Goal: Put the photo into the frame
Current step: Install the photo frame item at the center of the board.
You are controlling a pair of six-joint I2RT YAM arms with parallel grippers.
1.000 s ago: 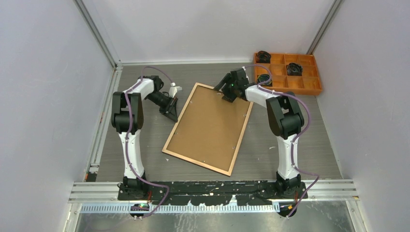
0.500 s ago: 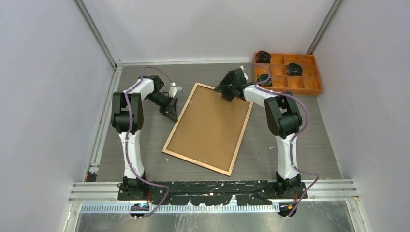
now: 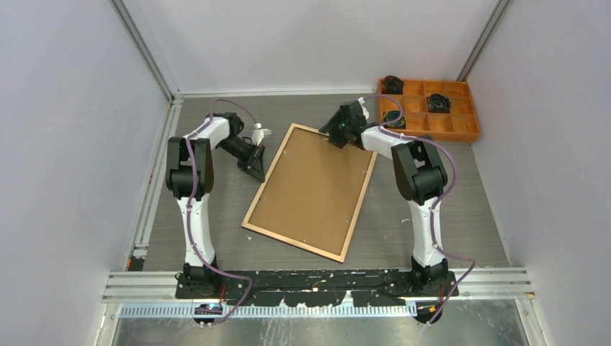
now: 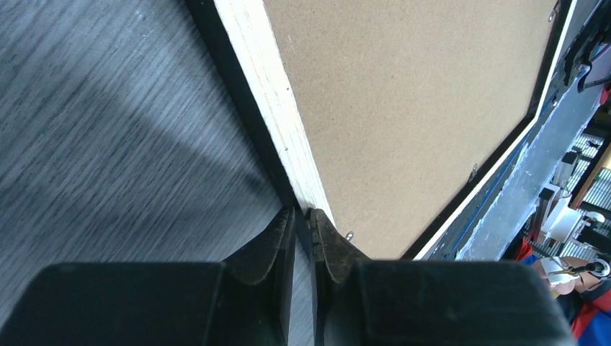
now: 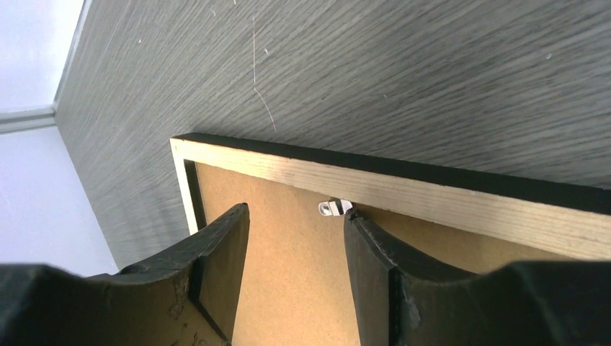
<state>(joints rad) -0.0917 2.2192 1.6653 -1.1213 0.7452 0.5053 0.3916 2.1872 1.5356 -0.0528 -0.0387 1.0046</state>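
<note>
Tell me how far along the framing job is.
Done: the frame lies face down with the brown backing panel seated in it. In hand: the right gripper hangs open over a metal clip at the far rim; the left gripper, shut, meets the left rim. Left: securing clips. No photo shows, possibly under the panel.

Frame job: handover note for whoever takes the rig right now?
The left gripper is nearly shut, tips at the left rim of the frame; a real grip is unclear.
The right gripper is open at the far rim, a metal tab just ahead of its fingertips.
The frame lies back up on the table, backing panel seated in it. The photo shows in no view.
Left: confirm the photo is under the backing, check the tabs.
</note>
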